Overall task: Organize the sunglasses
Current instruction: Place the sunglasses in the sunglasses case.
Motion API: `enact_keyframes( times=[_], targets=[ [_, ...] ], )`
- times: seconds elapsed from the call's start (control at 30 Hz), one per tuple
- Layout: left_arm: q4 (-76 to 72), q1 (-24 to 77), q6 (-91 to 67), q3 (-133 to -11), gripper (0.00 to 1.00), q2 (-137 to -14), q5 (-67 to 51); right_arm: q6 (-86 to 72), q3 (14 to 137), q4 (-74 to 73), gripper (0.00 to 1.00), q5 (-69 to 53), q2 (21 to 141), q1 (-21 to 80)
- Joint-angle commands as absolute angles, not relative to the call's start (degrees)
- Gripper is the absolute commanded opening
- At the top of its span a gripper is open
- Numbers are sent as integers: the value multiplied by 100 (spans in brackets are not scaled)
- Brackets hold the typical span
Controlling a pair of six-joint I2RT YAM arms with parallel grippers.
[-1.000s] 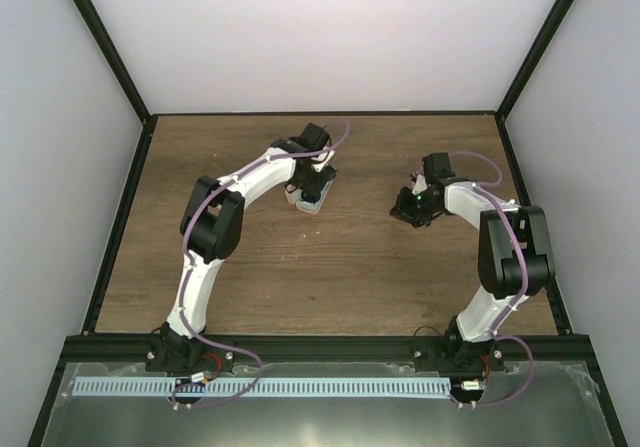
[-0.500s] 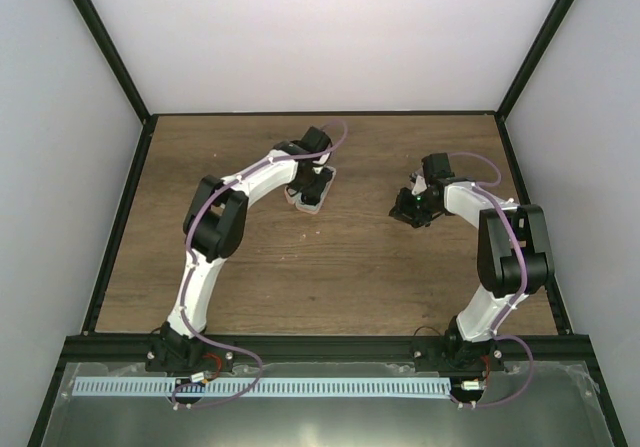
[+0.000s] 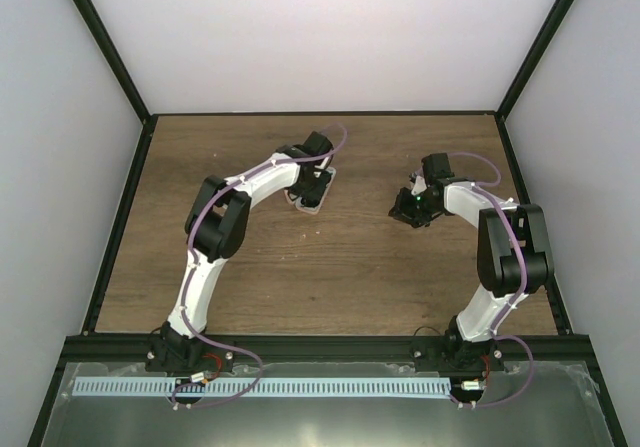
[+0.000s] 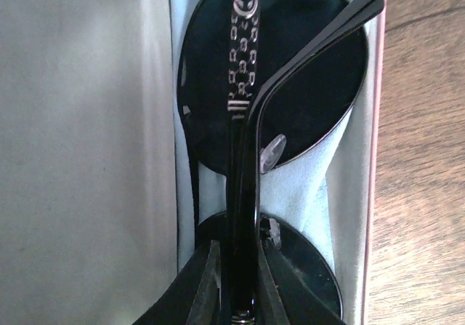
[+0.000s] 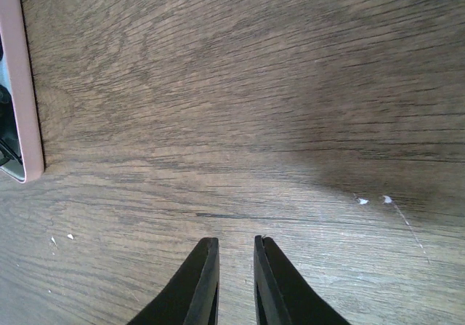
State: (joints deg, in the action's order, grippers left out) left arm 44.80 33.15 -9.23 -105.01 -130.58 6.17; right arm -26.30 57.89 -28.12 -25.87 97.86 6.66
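The black sunglasses [image 4: 290, 85] lie folded in the open pink case [image 4: 376, 121], on top of the light blue cloth [image 4: 305, 187]. My left gripper [image 4: 240, 281] is shut on the sunglasses' black temple arm near the bridge, low over the case. In the top view the left gripper [image 3: 314, 182] hides most of the case [image 3: 310, 203]. My right gripper [image 5: 236, 267] is empty, with its jaws nearly together, just above the wood. It sits right of the case in the top view [image 3: 405, 207]. The case's pink rim [image 5: 18, 85] shows at the left edge of the right wrist view.
The case's pale lid lining [image 4: 87, 158] fills the left of the left wrist view. The wooden table [image 3: 330, 267] is ringed by a black frame and white walls. Small white specks [image 5: 374, 200] lie on the wood.
My left gripper has shifted slightly toward the front over the case. The right arm has not moved.
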Motion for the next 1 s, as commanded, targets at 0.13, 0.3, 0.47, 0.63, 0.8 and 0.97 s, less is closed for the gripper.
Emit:
enact_keyframes(
  times=[0.13,0.3,0.47,0.63,0.8,0.97],
  targets=[
    [4531,3357,-836,-10128,24,-12890,811,-2527,5862,-2745,16,-2688,9844,624],
    [4496,3374,-827,-10049,28,-12692,747,-2538,5880,-2729,16,-2700,9844,620],
    [4539,3397,-808,-10112,30,-12632,737,-2542,5886,-2733,16,-2720,9851,624],
    [4544,3427,-806,-10154,31,-12564,738,-2545,5889,-2742,16,-2726,9835,624],
    [4564,3449,-803,-10257,45,-12444,730,-2541,5897,-2736,16,-2755,9850,624],
    [4588,3454,-798,-10342,46,-12410,777,-2541,5924,-2744,16,-2780,9862,624]
  ],
)
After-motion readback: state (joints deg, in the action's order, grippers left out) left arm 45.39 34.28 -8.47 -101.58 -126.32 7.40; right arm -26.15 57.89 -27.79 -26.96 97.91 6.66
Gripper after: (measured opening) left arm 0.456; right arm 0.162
